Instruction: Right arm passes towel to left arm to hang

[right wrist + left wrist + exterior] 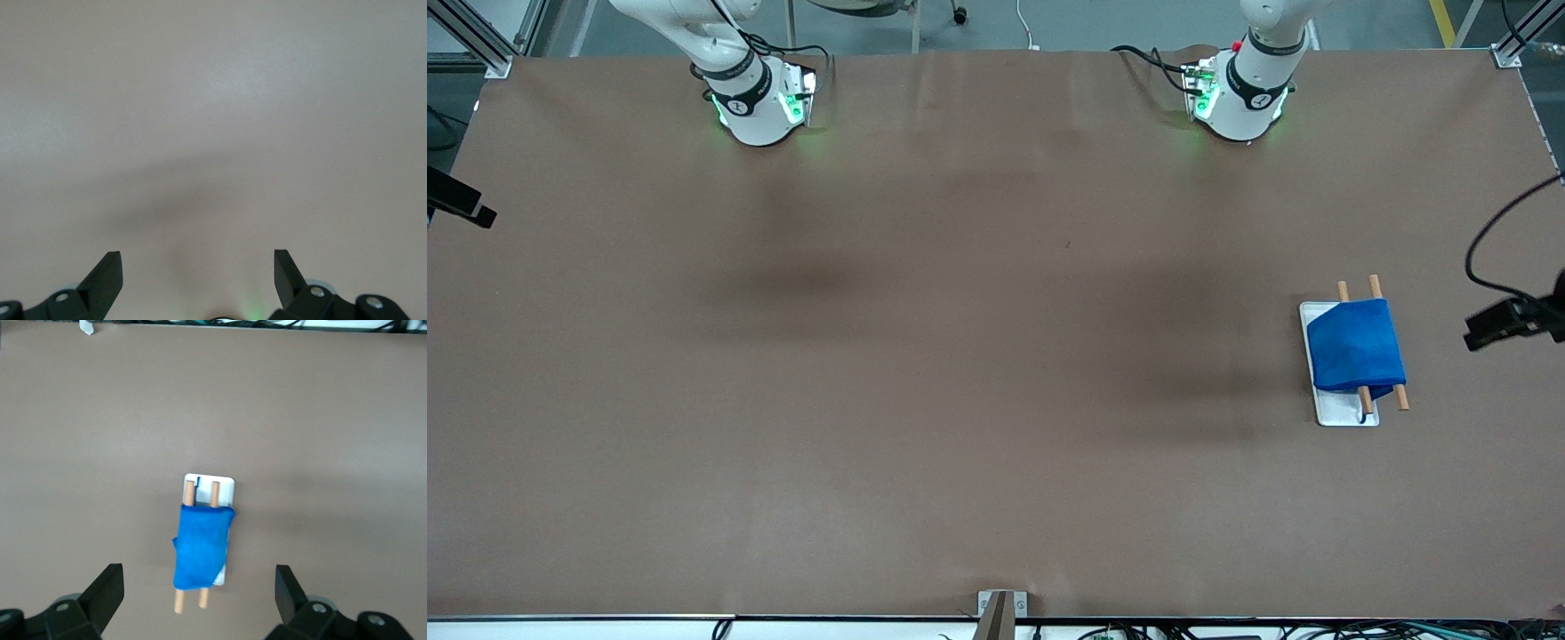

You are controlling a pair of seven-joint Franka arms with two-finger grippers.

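Brown table: towel draped over rack; left gripper and right gripper fingers open, empty.

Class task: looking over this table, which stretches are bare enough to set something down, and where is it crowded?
Bare brown table runs from the right arm's base to the towel rack. The only crowded spot is the left arm's end, where the blue towel drapes the rack. Left gripper and right gripper both stand open, high above.

No readable text is showing anywhere: nothing printed on the tabletop, nothing on the towel. Small dark round marks are sitting on the black bands at both arm bases, but they are not resolving into letters or numbers.
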